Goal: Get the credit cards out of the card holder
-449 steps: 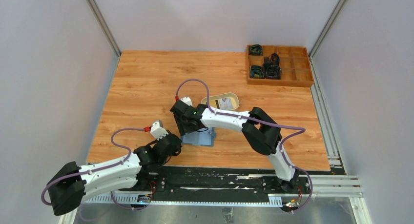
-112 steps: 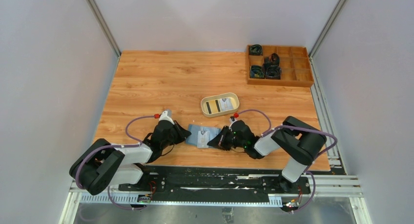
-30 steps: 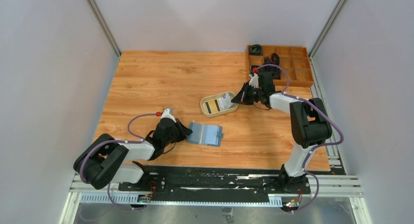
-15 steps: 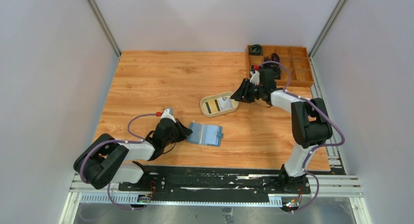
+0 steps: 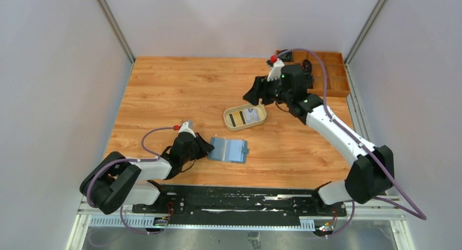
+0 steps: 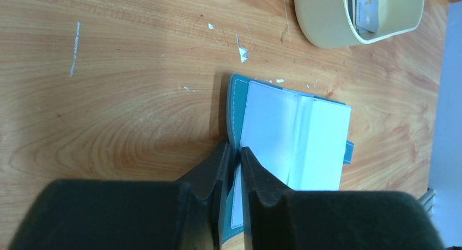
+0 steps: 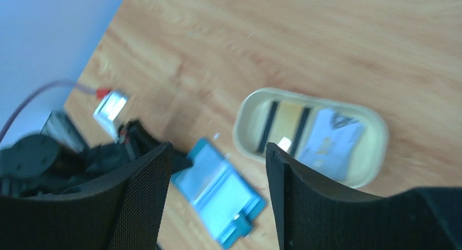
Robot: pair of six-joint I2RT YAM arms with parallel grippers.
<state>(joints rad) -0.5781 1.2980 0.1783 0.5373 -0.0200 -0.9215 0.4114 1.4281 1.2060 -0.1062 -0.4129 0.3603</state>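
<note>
The small teal-blue folding card holder (image 5: 229,150) is seen lying opened out on the wood-grain bench (image 5: 163,92), near the front edge and a little left of centre. Its pale blue-grey inside is turned upward and its small closing tab points to the right. The left edge of its cover is taken between the fingers of the left claw (image 6: 233,162), which is clenched to a narrow slit on that thin edge. The edge is lifted slightly off the bench at that spot. The left arm is laid low along the bench, reaching in from the left.

The thin rectangular plastic credit cards (image 5: 245,117) are found apart from the card holder, inside the beige oval tray (image 6: 327,21), which stands just beyond it toward the middle of the bench. A tan card with two dark stripes (image 7: 286,125) is seen in the left part of the tray, and a whitish printed card (image 7: 329,144) beside it on the right.

The right claw (image 7: 218,152) is held in the air above the far right end of the tray. Its jaws are spread wide and released, with nothing between them and nothing touched.

A wooden compartment box (image 5: 327,84) with dark items is placed at the far right corner of the bench.
</note>
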